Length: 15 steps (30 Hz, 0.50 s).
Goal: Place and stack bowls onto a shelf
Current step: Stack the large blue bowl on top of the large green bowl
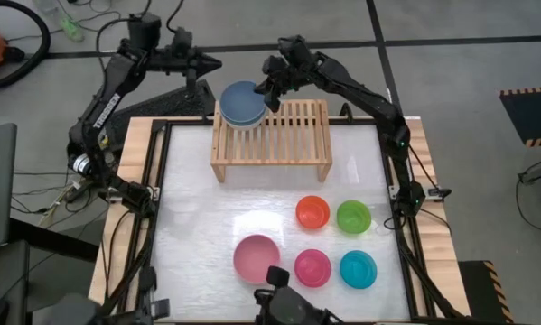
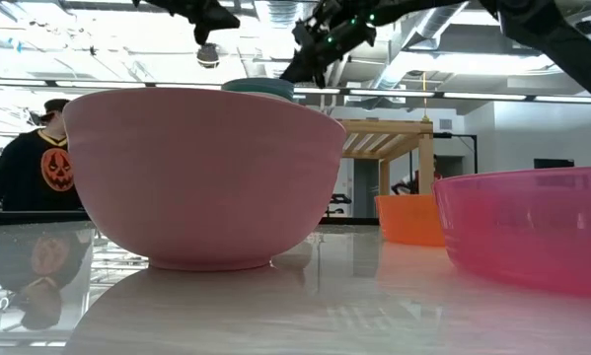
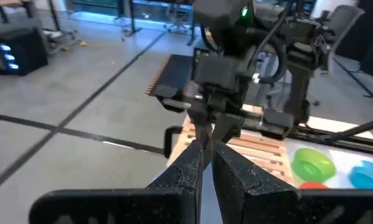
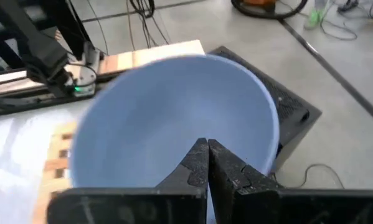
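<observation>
The light-wood shelf point(image 1: 279, 134) stands at the table's far middle. On its left end sits a stack of larger bowls with the slate-blue bowl point(image 1: 241, 99) point(image 4: 174, 118) on top and a paler rim point(image 1: 238, 125) showing beneath it. My right gripper point(image 1: 272, 90) point(image 4: 207, 146) is shut at the slate-blue bowl's right rim, its fingertips over the bowl's inside. My left gripper point(image 1: 214, 63) point(image 3: 208, 149) is shut and empty, raised beyond the table's far edge, left of the stack. A pink bowl point(image 1: 256, 258) rests on its base on the near table. My right gripper hangs with shut fingers just above the slate-blue bowl's hollow by its right rim point(image 1: 263, 97). Its own fingers cover the spot where it could meet the bowl, so I cannot tell whether it touches. The bowl sits on the stack.
Smaller orange point(image 1: 312, 212), green point(image 1: 353, 217), magenta point(image 1: 312, 267) and cyan point(image 1: 358, 269) bowls stand upright on the near right table. The shelf's slats to the right of the stack point(image 1: 297, 122) are bare. A person in a black shirt point(image 2: 38, 158) stands behind the table.
</observation>
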Tool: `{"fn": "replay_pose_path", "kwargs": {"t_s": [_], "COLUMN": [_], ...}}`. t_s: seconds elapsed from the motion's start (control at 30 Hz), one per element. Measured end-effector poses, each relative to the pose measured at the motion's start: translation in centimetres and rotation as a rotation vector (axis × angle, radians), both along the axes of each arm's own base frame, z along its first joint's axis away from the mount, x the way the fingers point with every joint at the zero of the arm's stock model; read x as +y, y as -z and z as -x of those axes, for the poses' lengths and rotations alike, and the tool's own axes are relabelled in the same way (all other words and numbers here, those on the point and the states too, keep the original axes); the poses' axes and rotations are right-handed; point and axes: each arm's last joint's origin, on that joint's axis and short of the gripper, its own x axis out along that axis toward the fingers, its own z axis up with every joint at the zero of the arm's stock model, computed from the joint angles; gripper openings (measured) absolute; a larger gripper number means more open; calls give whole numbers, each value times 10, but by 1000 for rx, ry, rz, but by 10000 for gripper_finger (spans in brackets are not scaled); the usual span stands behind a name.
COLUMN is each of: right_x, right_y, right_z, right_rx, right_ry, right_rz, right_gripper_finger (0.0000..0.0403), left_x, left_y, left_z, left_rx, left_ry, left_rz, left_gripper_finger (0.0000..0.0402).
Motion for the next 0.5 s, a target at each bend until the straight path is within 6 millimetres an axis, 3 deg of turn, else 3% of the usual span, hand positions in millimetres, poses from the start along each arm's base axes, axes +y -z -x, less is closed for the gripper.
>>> {"fn": "replay_pose_path", "kwargs": {"t_s": [0.13, 0.5], "right_x": [-8, -10], "right_y": [7, 2], "right_z": [0, 3], "right_rx": [8, -8], "right_ry": [17, 21], "right_rz": [-6, 13], "right_gripper_finger": [33, 33], "left_x": [-5, -10], "left_y": [-2, 6], "left_z": [3, 2], "left_rx": [11, 91], "left_ry": [-15, -26], "left_rz": [-6, 19], "left_gripper_finger": [20, 20]}}
